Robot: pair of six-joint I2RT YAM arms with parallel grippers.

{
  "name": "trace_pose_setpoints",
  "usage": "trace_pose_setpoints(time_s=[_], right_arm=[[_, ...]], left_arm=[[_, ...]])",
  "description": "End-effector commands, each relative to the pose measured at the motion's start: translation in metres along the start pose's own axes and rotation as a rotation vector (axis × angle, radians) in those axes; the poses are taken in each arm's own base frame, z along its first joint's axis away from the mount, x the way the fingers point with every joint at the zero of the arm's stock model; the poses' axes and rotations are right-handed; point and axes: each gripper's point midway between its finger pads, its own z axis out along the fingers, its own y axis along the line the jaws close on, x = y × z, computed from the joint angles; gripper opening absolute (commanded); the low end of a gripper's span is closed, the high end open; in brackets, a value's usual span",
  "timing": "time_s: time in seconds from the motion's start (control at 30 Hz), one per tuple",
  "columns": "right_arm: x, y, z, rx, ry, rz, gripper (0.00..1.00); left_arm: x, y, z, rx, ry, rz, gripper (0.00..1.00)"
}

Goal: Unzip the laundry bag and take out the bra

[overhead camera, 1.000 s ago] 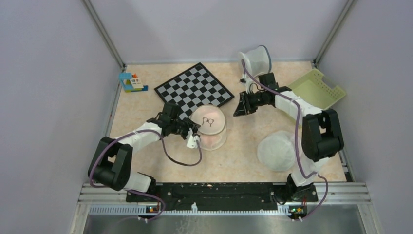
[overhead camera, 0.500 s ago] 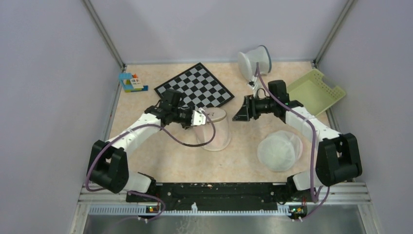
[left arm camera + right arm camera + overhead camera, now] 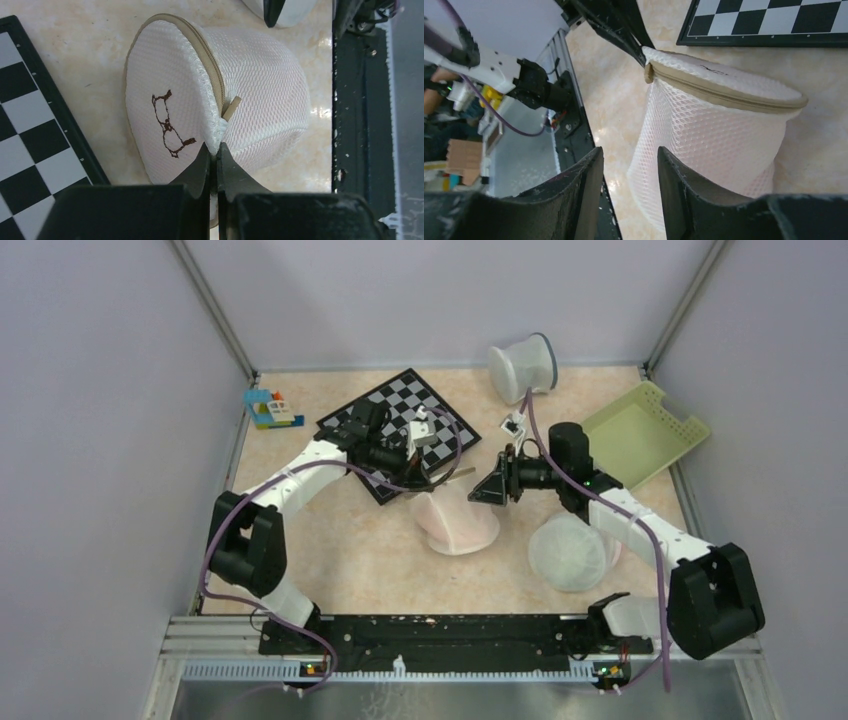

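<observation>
The laundry bag (image 3: pixel 170 95), white mesh with a black glasses drawing and a tan zipper around its rim, is lifted by its edge and hangs stretched down to the table (image 3: pixel 455 525). My left gripper (image 3: pixel 216 149) is shut on the mesh rim just below the tan zipper pull (image 3: pixel 231 108); in the top view it (image 3: pixel 432 472) is raised by the chessboard. My right gripper (image 3: pixel 626 155) is open, close beside the bag's side wall (image 3: pixel 714 130), touching nothing; the top view shows it (image 3: pixel 480 494) at the bag's right. The pale-pink bra (image 3: pixel 448 530) shows faintly through the bag's lower mesh.
A chessboard (image 3: pixel 400 405) lies behind the bag, under the left arm. A larger domed white mesh bag (image 3: pixel 570 552) sits at the right front. A white cylindrical bin (image 3: pixel 522 365) lies on its side at the back, a pale green tray (image 3: pixel 640 430) at the right, toy blocks (image 3: pixel 270 408) far left.
My left gripper has raised the bag's rim up and away, stretching the bag. My right gripper has swung in towards the bag's right side.
</observation>
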Motion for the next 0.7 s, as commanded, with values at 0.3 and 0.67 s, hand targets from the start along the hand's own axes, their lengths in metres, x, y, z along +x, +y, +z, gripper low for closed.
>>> trace_pose_setpoints(time_s=[0.3,0.67], right_arm=[[-0.040,0.028,0.012,0.055,-0.220,-0.541,0.38],[-0.032,0.030,0.033,0.083,-0.205,-0.650,0.29]], left_arm=[[-0.035,-0.022,0.001,0.129,-0.076,-0.275,0.00],[-0.038,-0.029,0.000,0.145,-0.098,-0.298,0.00]])
